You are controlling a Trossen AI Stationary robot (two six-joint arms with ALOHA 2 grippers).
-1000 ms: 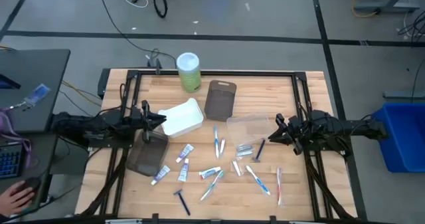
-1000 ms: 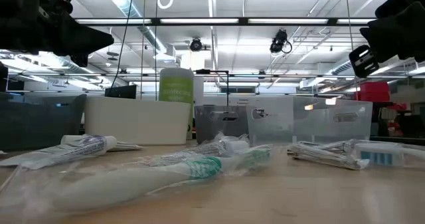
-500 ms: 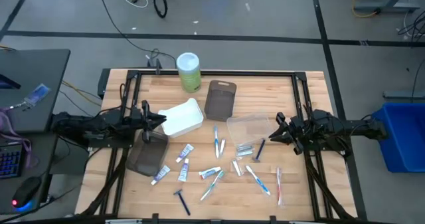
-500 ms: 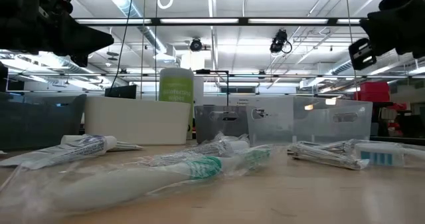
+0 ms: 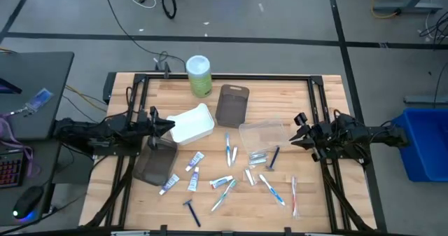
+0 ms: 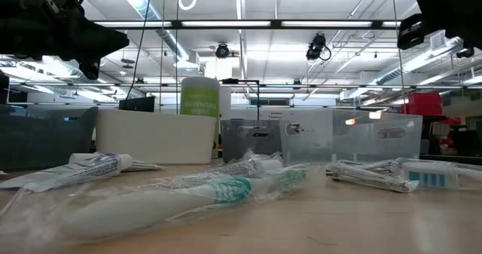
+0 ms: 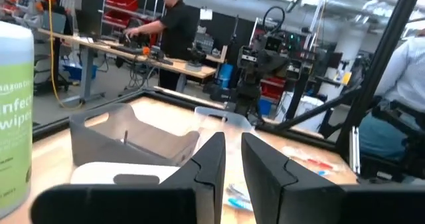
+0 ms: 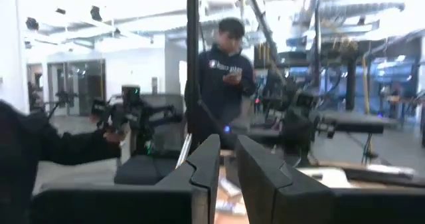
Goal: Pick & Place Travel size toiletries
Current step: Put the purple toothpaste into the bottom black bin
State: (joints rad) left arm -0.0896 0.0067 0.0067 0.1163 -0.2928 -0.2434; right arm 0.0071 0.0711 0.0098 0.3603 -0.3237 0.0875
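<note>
The travel size toiletries (image 5: 231, 173) lie scattered flat on the near half of the wooden table: white mini tubes (image 5: 194, 160), slim toothbrushes (image 5: 271, 189), a dark razor (image 5: 191, 211) and small silvery tubes (image 5: 257, 155). The low view shows them close up as wrapped toiletries (image 6: 226, 186). My left gripper (image 5: 171, 126) hovers slightly open at the table's left side, beside the white tray, and shows in its wrist view as the left gripper (image 7: 233, 151). My right gripper (image 5: 294, 131) hovers slightly open at the right side, beside the clear tray; the right gripper (image 8: 228, 157) also holds nothing.
A white tray (image 5: 190, 124), a brown tray (image 5: 232, 104), a dark tray (image 5: 155, 162) and a clear tray (image 5: 264, 133) stand on the table. A green canister (image 5: 199, 75) stands at the far edge. People stand in the room beyond.
My right gripper has risen and drawn back a little toward the table's right edge. The toiletries have stayed where they were.
</note>
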